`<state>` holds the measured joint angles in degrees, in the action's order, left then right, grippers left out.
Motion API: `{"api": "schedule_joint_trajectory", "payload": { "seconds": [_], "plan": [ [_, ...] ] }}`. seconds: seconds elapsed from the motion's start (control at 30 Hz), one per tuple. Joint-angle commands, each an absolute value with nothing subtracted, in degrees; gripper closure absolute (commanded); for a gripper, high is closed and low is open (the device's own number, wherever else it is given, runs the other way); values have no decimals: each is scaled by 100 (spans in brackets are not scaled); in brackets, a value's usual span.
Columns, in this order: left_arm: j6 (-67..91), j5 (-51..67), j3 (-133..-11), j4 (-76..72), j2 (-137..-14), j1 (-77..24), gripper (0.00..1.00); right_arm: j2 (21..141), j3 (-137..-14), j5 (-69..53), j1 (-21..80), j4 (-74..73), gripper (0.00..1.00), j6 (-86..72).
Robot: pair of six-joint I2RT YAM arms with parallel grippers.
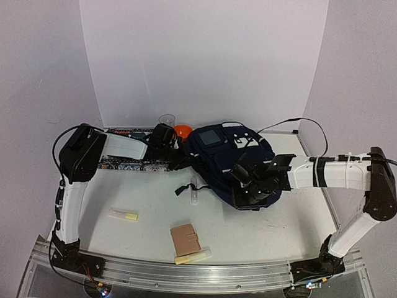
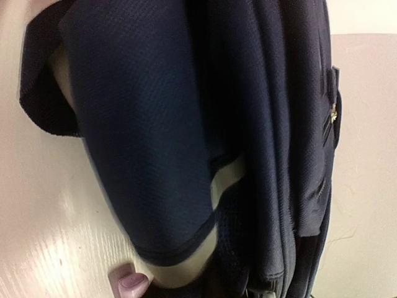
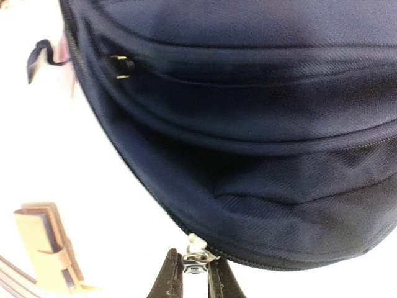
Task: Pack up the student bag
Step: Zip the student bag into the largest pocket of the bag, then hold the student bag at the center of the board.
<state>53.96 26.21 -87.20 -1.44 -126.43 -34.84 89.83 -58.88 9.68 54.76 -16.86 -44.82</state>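
The student bag (image 1: 231, 158), a large navy-blue backpack, lies at the middle right of the table and fills both wrist views. My right gripper (image 3: 195, 259) is at the bag's near edge, shut on a small metal zipper pull (image 3: 200, 267) of the bottom zip. My left gripper (image 1: 181, 154) is pressed against the bag's left side. In the left wrist view only one mauve fingertip (image 2: 131, 282) shows beside a navy strap (image 2: 149, 155); the other finger is hidden behind fabric, so the jaws' state does not show.
A tan wallet (image 1: 185, 239) and a yellow highlighter (image 1: 192, 256) lie near the front edge. A pink-and-yellow marker (image 1: 124, 215) is at front left, and a white tube (image 1: 193, 189) is beside the bag. A patterned case (image 1: 133, 164), a clear cup (image 1: 166, 119) and an orange object (image 1: 182, 130) are at the back.
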Motion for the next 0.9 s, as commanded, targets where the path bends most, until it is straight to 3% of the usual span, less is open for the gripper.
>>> {"api": "schedule_joint_trajectory", "payload": {
  "seconds": [0.0, 0.1, 0.27, 0.53, 0.87],
  "plan": [
    [4975, 2418, -8879, -35, -12273, -3305, 66, 9185, -6632, 881, 5709, -1970, 100, -4317],
    [5263, 2529, -8523, -35, -11828, -3337, 48, 9464, -6926, 874, 5737, -1766, 100, -4414],
    [5829, 2586, -7662, -35, -11037, -3611, 37, 9817, -7336, 937, 5785, -1610, 100, -4487],
    [6469, 2643, -6903, -83, -10667, -4398, 32, 10107, -7700, 941, 5852, -1481, 100, -4357],
    [7177, 2649, -6888, -905, -11046, -4927, 37, 10273, -7949, 802, 5944, -1294, 100, -4048]
  ]
}}
